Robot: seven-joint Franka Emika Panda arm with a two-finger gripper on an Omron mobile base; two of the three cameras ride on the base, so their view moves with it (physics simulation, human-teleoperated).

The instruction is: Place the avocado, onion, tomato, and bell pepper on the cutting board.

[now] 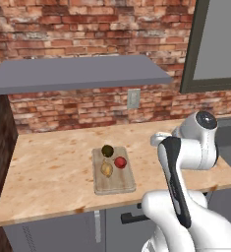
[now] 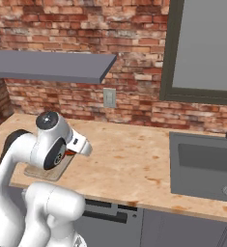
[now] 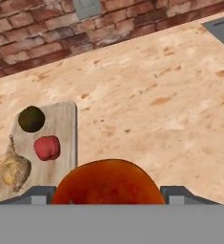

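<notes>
Jaws grip the tomato [image 3: 107, 183] above the wooden counter [image 1: 53, 167]; cutting board [image 1: 118, 186] near its front edge, brick wall [image 1: 77, 29] behind.

The tomato [image 3: 107, 183] sits large and orange-red at the bottom of the hand view, held between the two fingers [image 3: 37, 194], whose grey tips flank it on either side. Beyond it, the cutting board [image 3: 66, 138] lies on the speckled tan counter [image 3: 156, 95]. On the board rest three things, apart from one another: the dark avocado [image 3: 31, 118] near its far end, the crimson bell pepper [image 3: 47, 147] toward its middle, and the tan onion [image 3: 14, 170] closer in. A brick wall [image 3: 32, 38] runs along the counter's far edge, carrying a grey outlet plate [image 3: 87, 7]. A dark sink corner [image 3: 221, 27] shows at the counter's far right.
</notes>
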